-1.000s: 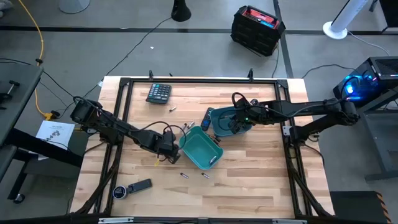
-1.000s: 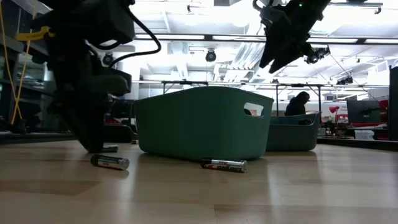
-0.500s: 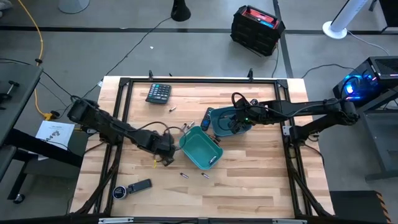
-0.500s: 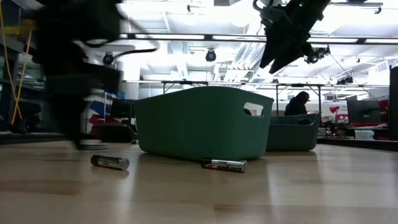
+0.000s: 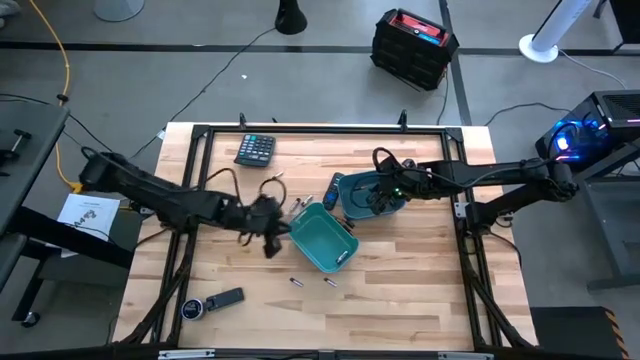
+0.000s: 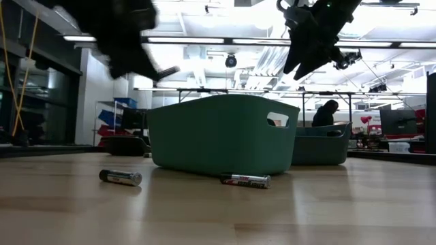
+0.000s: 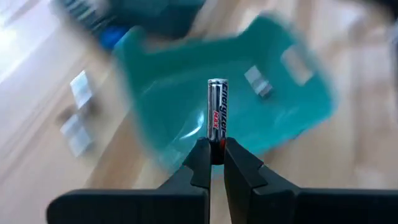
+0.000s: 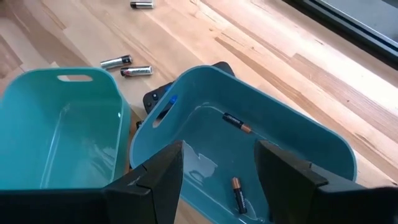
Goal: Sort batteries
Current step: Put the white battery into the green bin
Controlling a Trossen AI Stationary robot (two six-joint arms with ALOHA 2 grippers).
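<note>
Left end effector (image 7: pixel 212 163): closed on a silvery battery (image 7: pixel 216 112), gripped at its lower end and standing upright between the fingertips; in the high view the left end effector (image 5: pixel 268 222) is raised above the surface, just beside the nearer teal bin.
Right end effector (image 8: pixel 217 165): fingers spread wide with nothing between them, hanging over the farther teal bin; in the low view it shows high above that bin (image 6: pixel 310 47).
Nearer teal bin (image 5: pixel 322 237): sits near the middle of the surface, turned at an angle; its interior appears bare in the right wrist view (image 8: pixel 59 134).
Farther teal bin (image 5: pixel 370 196): touching or just beside the nearer bin, on the side away from the front edge; it contains two dark batteries with copper ends (image 8: pixel 237 122), lying apart on its floor.
Loose batteries, front (image 5: pixel 311 283): two lie on the wood between the nearer bin and the front edge, also visible in the low view (image 6: pixel 120 177).
Loose batteries, rear (image 8: pixel 126 66): several lie on the wood beyond the bins, towards the calculator.
Calculator (image 5: pixel 255 149): near the back left corner of the surface.
Remote control (image 5: pixel 226 297): near the middle of the surface, right beside the farther teal bin.
Surface (image 5: pixel 410 260): light wooden top within a black frame.
</note>
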